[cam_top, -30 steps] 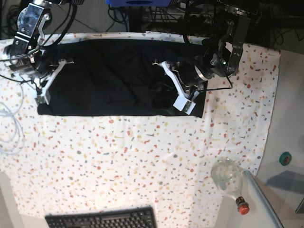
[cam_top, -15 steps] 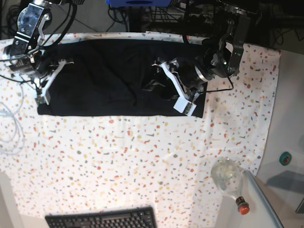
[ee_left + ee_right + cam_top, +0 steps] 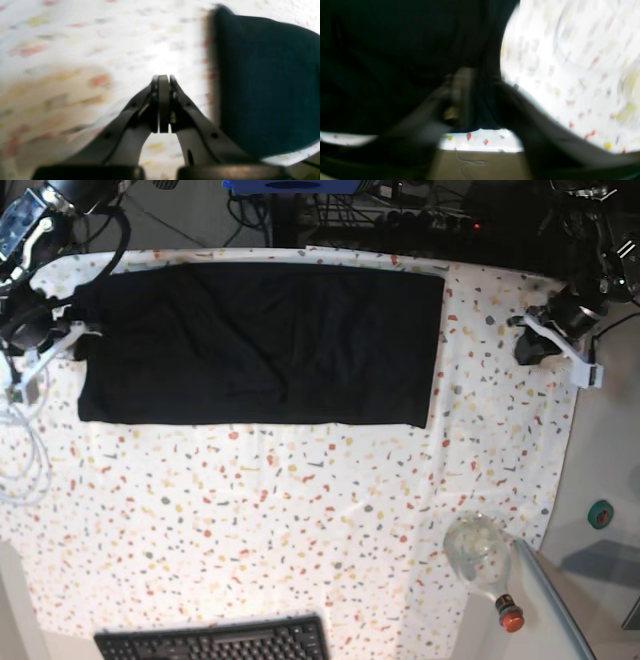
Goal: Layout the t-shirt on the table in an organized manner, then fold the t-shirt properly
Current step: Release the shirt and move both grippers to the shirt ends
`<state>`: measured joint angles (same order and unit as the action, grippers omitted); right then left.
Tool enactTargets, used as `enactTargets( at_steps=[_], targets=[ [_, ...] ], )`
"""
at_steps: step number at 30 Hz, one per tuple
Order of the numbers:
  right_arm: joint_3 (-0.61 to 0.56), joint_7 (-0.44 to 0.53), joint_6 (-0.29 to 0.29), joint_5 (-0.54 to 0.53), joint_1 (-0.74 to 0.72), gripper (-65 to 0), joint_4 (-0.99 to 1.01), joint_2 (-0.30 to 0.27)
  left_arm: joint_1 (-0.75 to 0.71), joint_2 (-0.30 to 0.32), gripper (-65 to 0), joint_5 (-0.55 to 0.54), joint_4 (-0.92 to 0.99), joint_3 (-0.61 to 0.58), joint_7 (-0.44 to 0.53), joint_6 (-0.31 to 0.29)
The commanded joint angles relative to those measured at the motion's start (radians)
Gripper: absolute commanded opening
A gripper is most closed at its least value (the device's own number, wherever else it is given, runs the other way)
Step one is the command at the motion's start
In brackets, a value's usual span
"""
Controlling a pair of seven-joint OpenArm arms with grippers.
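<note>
The black t-shirt (image 3: 260,345) lies flat as a long rectangle across the far half of the speckled table (image 3: 300,510). My left gripper (image 3: 578,360) hangs off the shirt near the table's right edge. In the left wrist view my left gripper (image 3: 163,77) is shut and empty, with the t-shirt (image 3: 262,87) off to its right. My right gripper (image 3: 38,365) sits at the shirt's left edge. The right wrist view is blurred. There my right gripper (image 3: 482,82) stands open, its fingers (image 3: 460,95) apart over the t-shirt (image 3: 395,50) border.
A black keyboard (image 3: 215,642) lies at the table's near edge. A clear bottle (image 3: 483,558) with a red cap lies near the right front corner. A white cable (image 3: 20,450) loops at the left edge. A green tape roll (image 3: 600,513) sits beyond the table's right side.
My left gripper let go of the shirt's right part, swung out to the table's right edge and shut. My right gripper opened and drew back left. The shirt lies smoother.
</note>
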<state>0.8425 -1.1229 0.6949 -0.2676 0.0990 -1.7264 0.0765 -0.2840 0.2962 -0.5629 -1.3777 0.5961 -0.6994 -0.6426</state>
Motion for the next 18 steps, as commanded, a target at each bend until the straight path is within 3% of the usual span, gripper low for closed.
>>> enactTargets(
  at_steps=[1,2,4,10,18],
  targets=[
    [0.031,-0.012,0.003,-0.058,-0.025,-24.5,0.033,-0.036,0.001,0.011,-65.0,-0.024,0.001,0.028,0.017,-0.027],
    [0.062,-0.044,0.003,-0.124,-0.043,-17.7,0.095,-0.063,0.001,0.011,-65.0,-0.022,0.016,0.051,0.017,-0.027],
    [0.082,-0.082,0.003,-0.215,-0.063,-11.7,0.219,-0.111,0.001,0.011,-65.0,0.013,0.019,0.077,0.019,-0.027],
    [0.085,-0.058,0.003,-0.312,-0.098,-11.4,0.469,-0.214,0.013,-0.035,-65.0,0.209,-0.027,0.075,0.02,-0.03],
    [0.045,-0.001,0.003,-0.375,-0.13,-11.4,0.589,-0.229,0.053,-0.065,-65.0,0.335,-0.019,0.022,0.05,-0.026]
  ],
)
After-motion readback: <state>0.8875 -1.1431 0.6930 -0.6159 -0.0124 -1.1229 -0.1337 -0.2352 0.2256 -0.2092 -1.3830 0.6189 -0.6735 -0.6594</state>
